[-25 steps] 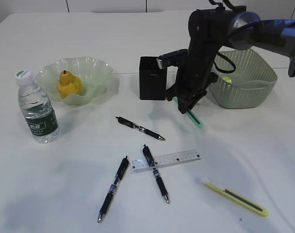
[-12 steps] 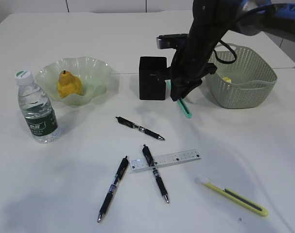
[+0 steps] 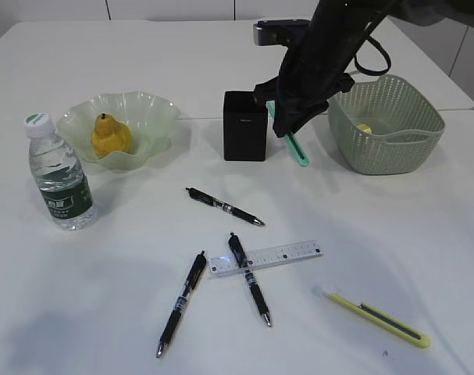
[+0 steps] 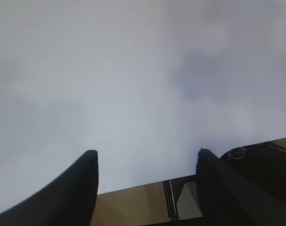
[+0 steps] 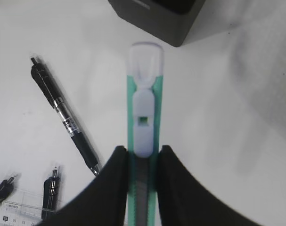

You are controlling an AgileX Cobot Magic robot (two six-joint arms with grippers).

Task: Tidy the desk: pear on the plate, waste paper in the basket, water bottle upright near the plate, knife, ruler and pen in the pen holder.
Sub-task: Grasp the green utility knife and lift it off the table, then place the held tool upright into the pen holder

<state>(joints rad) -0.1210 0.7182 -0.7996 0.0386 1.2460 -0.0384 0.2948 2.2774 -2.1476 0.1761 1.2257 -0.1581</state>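
Near the desk's (image 3: 424, 234) front edge we see a yellow knife (image 3: 381, 319), three pens and the ruler (image 3: 266, 257) waiting. Farther back, our right gripper (image 5: 142, 162) is clamped on a green utility knife (image 5: 143, 117), hanging beside the pen holder (image 3: 245, 125); next we judge it must swing over the mouth. Our left gripper (image 4: 145, 157) stands open, empty.
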